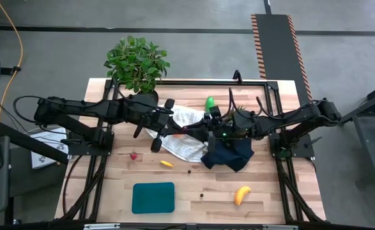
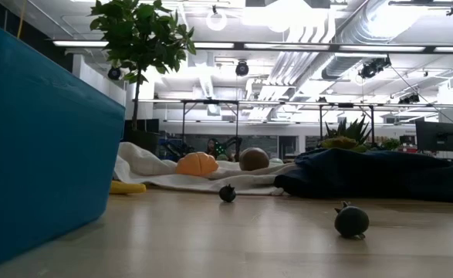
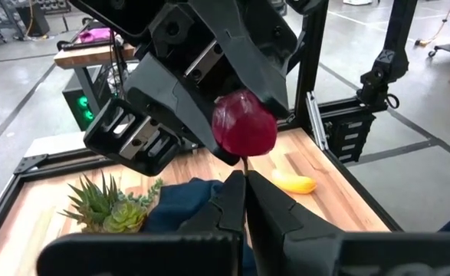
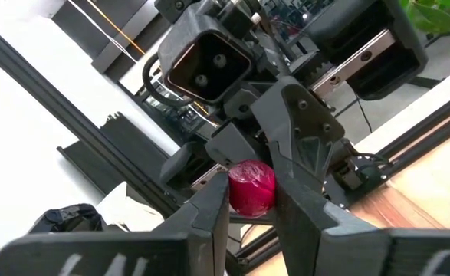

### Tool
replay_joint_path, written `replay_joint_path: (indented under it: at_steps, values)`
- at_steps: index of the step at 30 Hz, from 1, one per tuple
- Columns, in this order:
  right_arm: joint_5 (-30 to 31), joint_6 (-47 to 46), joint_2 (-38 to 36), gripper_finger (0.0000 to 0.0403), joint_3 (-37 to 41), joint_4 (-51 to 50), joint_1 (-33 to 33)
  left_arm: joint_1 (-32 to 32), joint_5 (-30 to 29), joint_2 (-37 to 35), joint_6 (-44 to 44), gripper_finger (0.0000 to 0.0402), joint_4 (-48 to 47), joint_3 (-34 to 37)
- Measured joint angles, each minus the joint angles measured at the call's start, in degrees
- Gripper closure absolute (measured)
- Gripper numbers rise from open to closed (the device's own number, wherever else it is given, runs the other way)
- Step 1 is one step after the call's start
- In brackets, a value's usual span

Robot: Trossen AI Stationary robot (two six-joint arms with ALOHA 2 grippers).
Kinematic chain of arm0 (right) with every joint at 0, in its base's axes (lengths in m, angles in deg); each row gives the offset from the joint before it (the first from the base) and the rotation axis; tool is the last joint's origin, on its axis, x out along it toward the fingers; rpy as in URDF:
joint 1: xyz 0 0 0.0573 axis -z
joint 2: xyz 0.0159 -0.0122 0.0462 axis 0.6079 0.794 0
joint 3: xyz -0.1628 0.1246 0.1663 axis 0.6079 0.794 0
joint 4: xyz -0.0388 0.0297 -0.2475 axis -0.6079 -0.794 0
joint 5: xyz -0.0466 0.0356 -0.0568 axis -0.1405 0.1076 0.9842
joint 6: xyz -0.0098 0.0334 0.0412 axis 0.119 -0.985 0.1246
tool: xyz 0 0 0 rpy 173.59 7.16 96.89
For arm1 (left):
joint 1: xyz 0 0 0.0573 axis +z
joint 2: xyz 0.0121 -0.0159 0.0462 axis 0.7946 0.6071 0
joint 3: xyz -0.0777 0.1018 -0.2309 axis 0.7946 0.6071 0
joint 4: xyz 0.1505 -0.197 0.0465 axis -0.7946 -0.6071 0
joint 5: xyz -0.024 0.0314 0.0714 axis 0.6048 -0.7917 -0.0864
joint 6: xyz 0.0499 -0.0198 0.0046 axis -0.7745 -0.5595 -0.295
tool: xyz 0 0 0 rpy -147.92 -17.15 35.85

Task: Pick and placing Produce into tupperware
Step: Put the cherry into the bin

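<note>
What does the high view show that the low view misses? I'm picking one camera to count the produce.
Only the high view: the left arm, the right arm, the curved yellow toy banana, the small red strawberry-like piece and the green pear-shaped piece.
Only the low view, clearly: the ribbed orange toy piece and the brown kiwi-like ball on the crumpled white cloth.
Both: the teal-green plastic container, that white cloth, the dark navy cloth and tiny dark bits.

High view looks straight down on the whole desk. Low view sits at desk level, close beside the tupperware, facing the room. Both wrist views look close-up at one red piece, each seeing the other arm behind it
</note>
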Motion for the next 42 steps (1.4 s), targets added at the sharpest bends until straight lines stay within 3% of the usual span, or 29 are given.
replay_joint_path:
  at_steps: [18, 29, 36, 42]
  values:
    - [0.0, 0.4, 0.0, 0.0326, 0.0, 0.0, 0.0, 0.0, 0.0, 0.0, 0.0, 0.0401, 0.0, 0.0]
    - [1.9, 0.4, -0.1, 0.0237, 0.0, 0.3, 0.0, 0.0, 0.0, 0.0, 0.1, 0.0402, -0.7, 0.0]
    - [4.3, 3.5, -0.1, 0.0226, 0.0, 4.6, 0.0, 0.0, 0.3, -1.2, 0.1, 0.0402, -6.1, 0.0]
    - [4.4, 5.0, -2.0, 0.0226, -0.1, 2.7, 1.2, 0.0, 5.6, -5.2, 3.2, 0.0402, -15.8, -1.3]
